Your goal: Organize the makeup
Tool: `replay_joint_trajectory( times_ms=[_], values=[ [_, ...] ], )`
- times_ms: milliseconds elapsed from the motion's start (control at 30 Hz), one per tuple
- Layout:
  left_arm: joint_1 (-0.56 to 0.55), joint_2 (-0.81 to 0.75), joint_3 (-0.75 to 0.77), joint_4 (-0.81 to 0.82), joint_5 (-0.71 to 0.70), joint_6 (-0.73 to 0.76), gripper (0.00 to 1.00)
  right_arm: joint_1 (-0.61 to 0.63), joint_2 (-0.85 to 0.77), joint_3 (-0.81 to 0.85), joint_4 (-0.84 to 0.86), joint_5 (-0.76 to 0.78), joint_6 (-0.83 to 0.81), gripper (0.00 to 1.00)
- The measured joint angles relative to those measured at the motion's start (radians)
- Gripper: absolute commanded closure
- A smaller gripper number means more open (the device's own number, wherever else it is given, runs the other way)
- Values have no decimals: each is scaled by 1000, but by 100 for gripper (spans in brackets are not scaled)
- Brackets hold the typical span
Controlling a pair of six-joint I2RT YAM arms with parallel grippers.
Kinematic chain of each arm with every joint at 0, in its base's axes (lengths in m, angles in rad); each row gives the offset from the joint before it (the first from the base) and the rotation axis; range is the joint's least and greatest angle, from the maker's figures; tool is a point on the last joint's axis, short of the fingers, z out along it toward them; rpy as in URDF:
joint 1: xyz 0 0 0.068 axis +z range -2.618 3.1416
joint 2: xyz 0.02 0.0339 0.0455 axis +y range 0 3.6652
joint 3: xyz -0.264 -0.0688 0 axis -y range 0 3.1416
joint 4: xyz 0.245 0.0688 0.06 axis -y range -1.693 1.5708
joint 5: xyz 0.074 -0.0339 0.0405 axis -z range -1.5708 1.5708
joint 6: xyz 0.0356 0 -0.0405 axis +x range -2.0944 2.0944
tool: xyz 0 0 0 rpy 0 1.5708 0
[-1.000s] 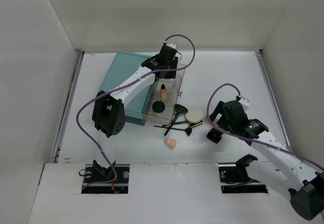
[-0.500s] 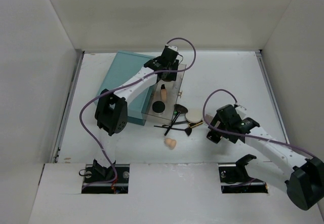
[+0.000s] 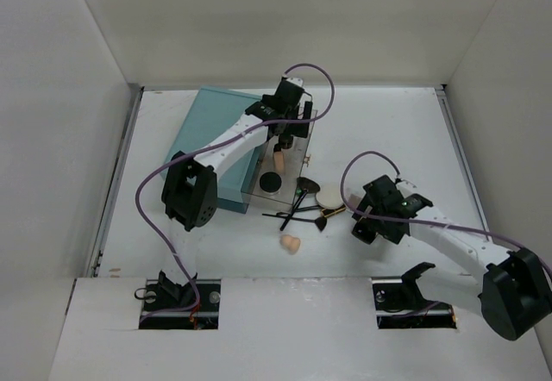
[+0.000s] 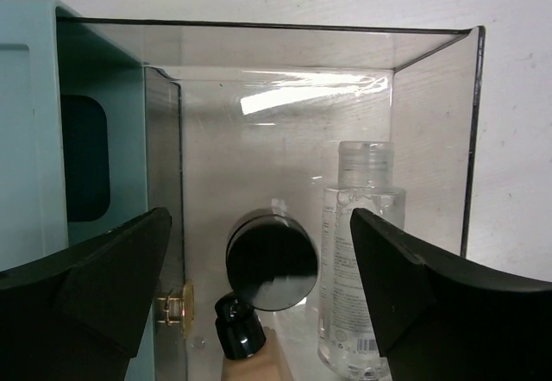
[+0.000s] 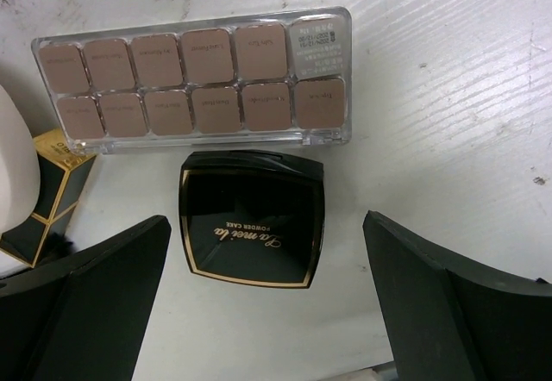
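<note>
My left gripper hangs open over the clear organizer box. In the left wrist view a clear bottle lies inside it beside a black round compact and a beige bottle with a black cap, all free of the left gripper. Low over the table, my right gripper is open with its fingers either side of a black square powder compact. A pinkish palette lies just beyond. A white puff, black brushes and a peach sponge lie mid-table.
The large teal box lies against the organizer's left side. A black-and-gold carton sits left of the square compact. White walls close in the table on three sides.
My left gripper's jaws have opened over the organizer. The right arm has swung in and its gripper has shifted slightly nearer, over the square compact.
</note>
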Motion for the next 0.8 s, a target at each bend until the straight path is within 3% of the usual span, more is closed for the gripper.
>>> replay_joint_trajectory(
  times_ms=[167, 533, 733, 800],
  values=[
    [-13, -33, -16, -1, 0, 11, 1, 0, 53, 36, 3, 0, 5, 0],
    [-59, -274, -77, 14, -48, 37, 0, 0, 118, 77, -8, -37, 17, 1],
    [-84, -435, -208, 71, -95, 45, 0, -1, 156, 77, -11, -67, 23, 22],
    [-86, -475, -250, 84, -105, 48, 0, -1, 199, 77, -11, -74, 22, 24]
  ],
)
